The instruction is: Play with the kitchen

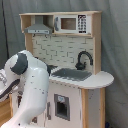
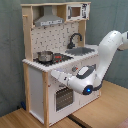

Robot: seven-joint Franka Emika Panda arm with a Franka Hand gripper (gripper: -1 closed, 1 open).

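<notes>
The kitchen (image 1: 75, 60) (image 2: 50, 75) is a tall toy of white panels and pale wood. It has a grey hood (image 2: 49, 21), a small microwave (image 1: 70, 23), a grey sink (image 1: 72, 75) and a black tap (image 1: 84, 59). A metal pot (image 2: 45, 56) sits on the black-red hob (image 2: 59, 58). In the second exterior view my white arm reaches in from the right. My gripper (image 2: 53, 74) is at the front panel just under the counter's edge, above the oven door (image 2: 62, 98). In the first exterior view the arm (image 1: 30, 85) hides the hob and the gripper.
The kitchen stands on a wooden surface (image 2: 100, 117) against a grey curtain (image 1: 115, 50). My arm's elbow (image 2: 115, 42) arches beside the second exterior view's right end of the counter.
</notes>
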